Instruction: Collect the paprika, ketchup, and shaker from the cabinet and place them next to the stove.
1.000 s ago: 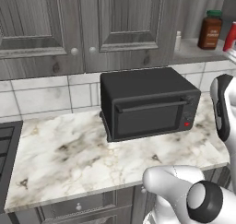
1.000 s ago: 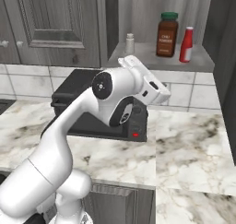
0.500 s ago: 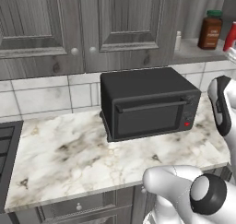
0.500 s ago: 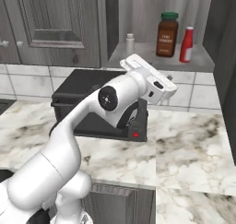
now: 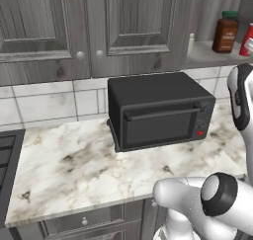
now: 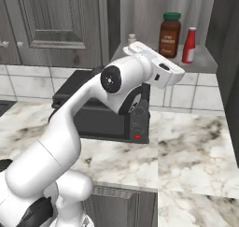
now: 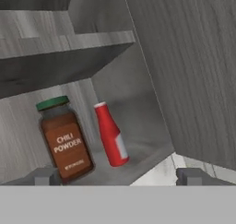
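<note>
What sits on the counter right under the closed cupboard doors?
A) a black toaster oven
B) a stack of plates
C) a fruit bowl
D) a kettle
A: a black toaster oven stands on the marble counter below the panelled doors.

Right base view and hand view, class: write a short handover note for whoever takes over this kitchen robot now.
Gripper: open, holding nothing, raised in front of the cabinet shelf, pointing in.
Things: paprika, ketchup and shaker all stand upright on the shelf, the shaker at the left. The stove is at the counter's far left, beyond the toaster oven.
Done: nothing collected.
Left: fetch all three and set them beside the stove.
</note>
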{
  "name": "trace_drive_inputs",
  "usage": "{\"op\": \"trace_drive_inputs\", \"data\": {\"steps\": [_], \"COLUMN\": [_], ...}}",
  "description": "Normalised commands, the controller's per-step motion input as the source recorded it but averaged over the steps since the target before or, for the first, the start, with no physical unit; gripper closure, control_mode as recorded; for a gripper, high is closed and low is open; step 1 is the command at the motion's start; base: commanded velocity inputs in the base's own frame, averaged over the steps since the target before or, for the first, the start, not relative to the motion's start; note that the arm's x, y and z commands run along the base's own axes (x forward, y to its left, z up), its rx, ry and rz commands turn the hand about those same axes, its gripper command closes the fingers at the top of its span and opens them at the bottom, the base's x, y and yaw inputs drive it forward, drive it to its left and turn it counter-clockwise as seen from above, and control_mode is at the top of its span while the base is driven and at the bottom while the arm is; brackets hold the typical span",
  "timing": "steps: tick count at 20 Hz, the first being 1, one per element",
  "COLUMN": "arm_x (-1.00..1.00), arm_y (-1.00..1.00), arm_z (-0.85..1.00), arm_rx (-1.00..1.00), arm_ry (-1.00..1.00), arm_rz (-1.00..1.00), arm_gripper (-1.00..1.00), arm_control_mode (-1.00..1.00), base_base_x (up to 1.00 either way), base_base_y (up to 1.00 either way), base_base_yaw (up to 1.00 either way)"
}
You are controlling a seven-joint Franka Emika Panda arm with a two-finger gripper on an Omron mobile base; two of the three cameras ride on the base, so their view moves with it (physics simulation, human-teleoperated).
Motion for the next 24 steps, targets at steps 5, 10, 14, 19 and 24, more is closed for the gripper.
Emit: {"op": "trace_drive_inputs", "data": {"steps": [5,10,14,19,24], "arm_x": [-0.08,-0.01,0.00,0.01,0.00], "arm_y": [0.00,0.00,-0.05,0.00,-0.03], "arm_z": [0.22,0.04,-0.11,-0.03,0.00], "arm_rx": [-0.12,-0.12,0.02,0.00,0.00], "arm_ry": [0.22,0.25,0.03,0.02,0.01], "arm_rz": [-0.01,0.00,0.00,0.00,0.00], "arm_gripper": [-1.00,-1.00,-1.00,-1.00,-1.00], "arm_control_mode": [-1.00,-1.00,-1.00,-1.00,-1.00], "base_base_x": [0.00,0.00,0.00,0.00,0.00], "base_base_y": [0.00,0.00,0.00,0.00,0.00], "base_base_yaw": [0.00,0.00,0.00,0.00,0.00]}}
